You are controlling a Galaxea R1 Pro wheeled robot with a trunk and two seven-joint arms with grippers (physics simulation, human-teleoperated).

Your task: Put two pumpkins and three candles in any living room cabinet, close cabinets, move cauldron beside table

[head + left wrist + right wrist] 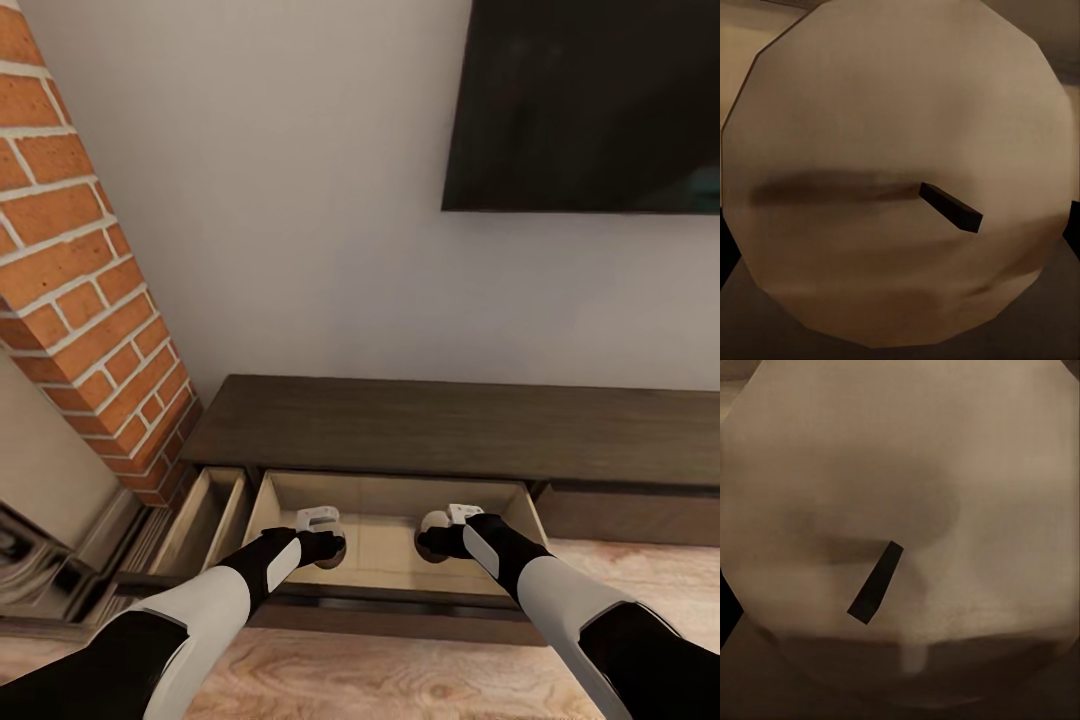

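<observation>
Both claws, left [332, 549] and right [432, 545], hang inside the cabinet's open drawer [390, 500]; their grip can't be told. Each wrist view shows a candle [900, 172] up close. Closing drawers remains.

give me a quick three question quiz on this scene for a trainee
1. True or false: the wide drawer of the cabinet is shut.
2. What hangs on the wall above the cabinet? A) a dark TV screen B) a mirror C) a bookshelf
3. Fill in: the tan candle seen close up in the left wrist view has a short dark ____ on its top.

Key: 1. False, it is pulled open, with both arms reaching over it. 2. A. 3. wick.
</observation>
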